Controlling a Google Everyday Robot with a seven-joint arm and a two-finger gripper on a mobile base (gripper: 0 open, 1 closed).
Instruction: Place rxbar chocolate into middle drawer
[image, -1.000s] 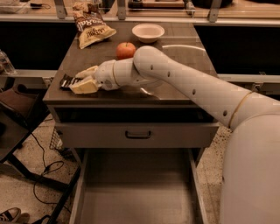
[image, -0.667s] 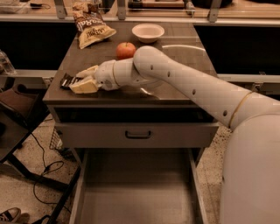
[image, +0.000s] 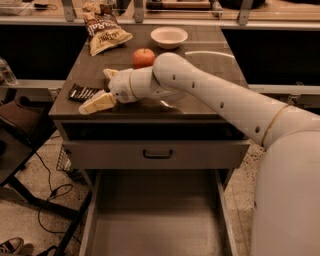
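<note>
Two small things differ from a moment ago. The tool's two pale fingers (image: 97, 104) now stand wider apart. One finger lies low along the front edge and the other points up and back. More of the snack bar (image: 81, 92) shows than before. It lies flat on the bench at the front left corner, in the same spot, with its white-striped dark wrapper facing up. Its right end reaches into the gap between the spread fingers, just above the lower one. Whether either finger touches it, I cannot tell.

Everything else stays as it was. The white arm (image: 225, 100) stretches from the lower right across the front half of the bench. The apple (image: 143, 57) sits just behind the wrist, the white bowl (image: 169, 36) further back, and the tan chip bag (image: 104, 31) at the back left, well apart from the snack bar. Below the bench top comes a drawer front (image: 200, 155) with a small dark handle. Beneath that the open drawer (image: 155, 220) is pulled out toward the camera, its smooth grey floor showing between thin side walls. The snack bar is not in it. Cables (image: 47, 185) trail on the floor to the left.
</note>
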